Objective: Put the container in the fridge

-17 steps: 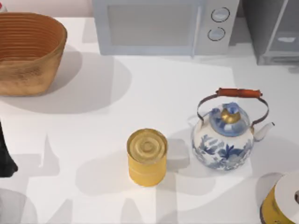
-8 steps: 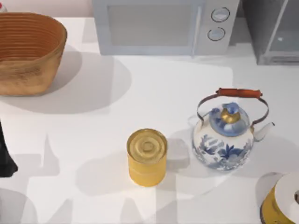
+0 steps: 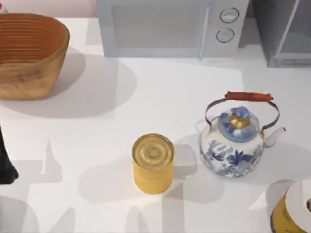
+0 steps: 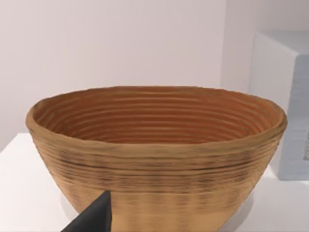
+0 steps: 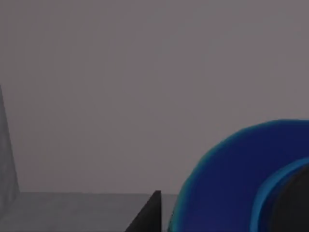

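Observation:
The grey fridge (image 3: pixel 286 36) stands at the table's back right corner, its pale glass panel facing the table. In the right wrist view a round blue container (image 5: pixel 241 183) sits very close to the camera, with plain grey walls and a grey floor around it. One dark fingertip (image 5: pixel 150 212) of my right gripper shows just beside it; I cannot see whether it touches. My left arm (image 3: pixel 5 162) stays parked at the table's left edge, and one dark fingertip (image 4: pixel 96 217) of its gripper points toward the basket.
A woven basket (image 3: pixel 29 53) stands at the back left, a light grey microwave (image 3: pixel 170 26) at the back middle. A yellow tin (image 3: pixel 153 162) and a blue-and-white kettle (image 3: pixel 238 141) stand mid-table. A yellow-and-white object (image 3: pixel 294 208) sits at the front right corner.
A pale shape seen one second ago behind the fridge's glass panel is gone. Shadows along the table's front edge have shifted slightly. Tin, kettle and basket have not moved.

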Available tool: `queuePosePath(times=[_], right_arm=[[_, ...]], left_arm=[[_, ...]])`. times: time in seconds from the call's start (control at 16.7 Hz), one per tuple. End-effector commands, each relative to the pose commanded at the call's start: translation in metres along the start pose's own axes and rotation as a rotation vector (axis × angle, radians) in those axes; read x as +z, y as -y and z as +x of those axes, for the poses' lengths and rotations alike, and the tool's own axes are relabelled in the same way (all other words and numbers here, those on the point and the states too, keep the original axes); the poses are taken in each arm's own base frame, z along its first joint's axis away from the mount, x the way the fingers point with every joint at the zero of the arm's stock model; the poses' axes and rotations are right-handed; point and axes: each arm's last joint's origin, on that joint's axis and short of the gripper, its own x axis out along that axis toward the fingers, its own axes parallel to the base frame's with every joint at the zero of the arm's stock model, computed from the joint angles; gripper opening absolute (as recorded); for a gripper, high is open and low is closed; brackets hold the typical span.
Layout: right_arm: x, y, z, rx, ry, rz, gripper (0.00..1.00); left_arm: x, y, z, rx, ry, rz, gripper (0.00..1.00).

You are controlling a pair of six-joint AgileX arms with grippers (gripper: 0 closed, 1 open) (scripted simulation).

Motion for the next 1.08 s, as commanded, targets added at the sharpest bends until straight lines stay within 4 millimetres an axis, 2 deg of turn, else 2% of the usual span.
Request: queuePosePath(times=[0.12, 0.36, 1.08], right_arm=[[-0.0064, 0.0026, 0.0040, -0.012, -0.020, 0.005, 0.01], [-0.0066, 0.0027, 0.0041, -0.012, -0.020, 0.005, 0.01], [-0.0066, 0.0027, 0.0041, -0.012, -0.020, 0.005, 0.91]], left_arm=[[0.0000, 0.0000, 0.0000, 0.000, 0.000, 0.000, 1.00], [0.0000, 0.0000, 0.0000, 0.000, 0.000, 0.000, 1.00], [0.0000, 0.0000, 0.0000, 0.000, 0.000, 0.000, 1.00]])
